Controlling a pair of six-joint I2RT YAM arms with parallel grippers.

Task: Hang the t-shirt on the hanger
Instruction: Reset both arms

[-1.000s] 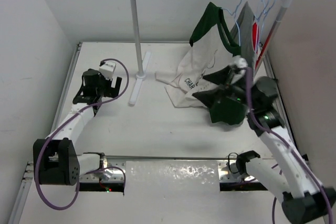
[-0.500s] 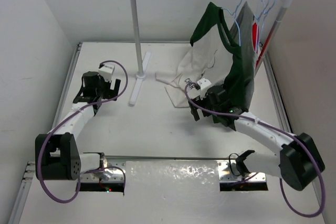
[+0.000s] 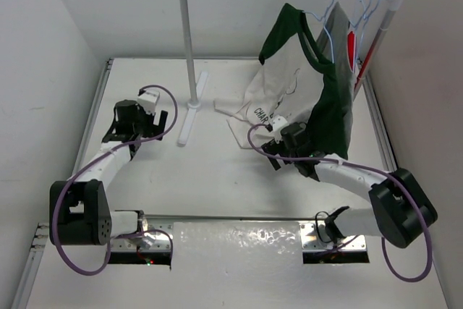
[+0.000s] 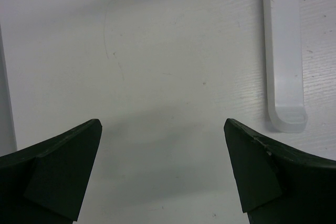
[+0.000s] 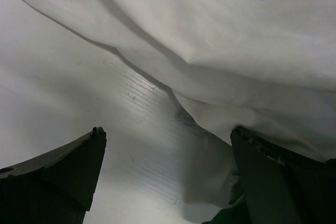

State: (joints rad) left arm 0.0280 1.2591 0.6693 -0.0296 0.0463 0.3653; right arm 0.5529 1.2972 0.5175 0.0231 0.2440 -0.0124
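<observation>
The green and off-white t-shirt (image 3: pixel 282 88) hangs by its neck from the pale-blue hanger (image 3: pixel 327 12) on the rail. Its pale front drapes down onto the table and its green side (image 3: pixel 334 113) hangs free. My right gripper (image 3: pixel 275 155) is low on the table at the shirt's lower edge. In the right wrist view the right gripper (image 5: pixel 165 148) is open and empty, with the white hem (image 5: pixel 226 66) just ahead of the fingers (image 5: pixel 278 182). My left gripper (image 3: pixel 119 132) is open and empty over bare table in the left wrist view (image 4: pixel 163 145).
A white garment rack (image 3: pixel 189 48) stands at the back; its foot (image 4: pixel 283 51) lies ahead and right of my left gripper. Two more hangers (image 3: pixel 370 1) hold a grey garment (image 3: pixel 340 30) and a red garment (image 3: pixel 352 47) at the rail's right end. Walls close in on both sides.
My right arm dropped from a raised pose by the shirt's green side and moved left, down to the hem. The bunched green fabric now hangs straight. The left arm barely moved.
</observation>
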